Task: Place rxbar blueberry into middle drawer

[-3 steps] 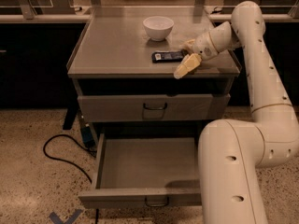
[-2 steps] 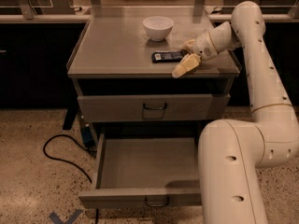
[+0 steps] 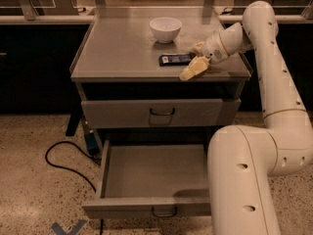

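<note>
The rxbar blueberry [image 3: 173, 59], a flat dark bar with pale label marks, lies on the grey cabinet top [image 3: 117, 53] in front of the white bowl [image 3: 165, 29]. My gripper [image 3: 189, 61] is low over the top at the bar's right end. It is open, with one yellowish finger [image 3: 193, 68] in front of the bar's end and the other behind it. I cannot tell whether they touch the bar. The middle drawer [image 3: 146, 207] is pulled open below; its inside shows nothing in it, and its dark loop handle faces front.
The top drawer front [image 3: 161, 112] is closed above the open drawer. My white arm [image 3: 244, 180] stands at the right, overlapping the open drawer's right side. A black cable [image 3: 63, 160] lies on the speckled floor at the left. Dark counters run behind.
</note>
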You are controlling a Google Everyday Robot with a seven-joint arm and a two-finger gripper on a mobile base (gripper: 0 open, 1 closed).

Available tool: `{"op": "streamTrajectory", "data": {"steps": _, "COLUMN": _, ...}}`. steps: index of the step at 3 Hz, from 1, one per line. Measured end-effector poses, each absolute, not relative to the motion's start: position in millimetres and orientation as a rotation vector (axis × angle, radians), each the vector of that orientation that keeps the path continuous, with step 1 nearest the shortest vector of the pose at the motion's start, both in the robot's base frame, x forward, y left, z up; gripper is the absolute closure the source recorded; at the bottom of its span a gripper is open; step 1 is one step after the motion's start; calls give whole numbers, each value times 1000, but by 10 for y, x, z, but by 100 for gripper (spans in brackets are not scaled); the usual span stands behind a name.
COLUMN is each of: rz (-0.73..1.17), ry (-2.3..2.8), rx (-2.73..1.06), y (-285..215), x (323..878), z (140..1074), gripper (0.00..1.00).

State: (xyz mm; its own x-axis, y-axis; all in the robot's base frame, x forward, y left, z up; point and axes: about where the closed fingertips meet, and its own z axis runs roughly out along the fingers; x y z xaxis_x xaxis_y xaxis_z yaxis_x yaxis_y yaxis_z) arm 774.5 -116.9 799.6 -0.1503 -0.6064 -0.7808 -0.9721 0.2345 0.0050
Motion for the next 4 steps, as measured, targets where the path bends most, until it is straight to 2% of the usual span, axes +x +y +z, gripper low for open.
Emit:
{"op": "streamTrajectory", "data": {"steps": 1, "rz": 702, "ry": 1846, "rx": -1450, "y": -1168, "x": 7746, "z": 7996, "gripper": 89}}
{"op": "streamTrajectory", "data": {"steps": 2, "rz": 702, "ry": 1846, "rx": -1450, "y": -1175, "x": 7719, "z": 8049, "gripper": 100}}
{"op": "streamTrajectory", "data": {"steps": 3, "rz": 702, "ry": 1846, "rx": -1450, "y": -1174, "x": 7719, "z": 8050, "gripper": 100}}
{"op": "streamTrajectory", "data": {"steps": 4, "rz": 702, "ry": 1846, "rx": -1450, "y": -1174, "x": 7719, "z": 8050, "gripper": 83}}
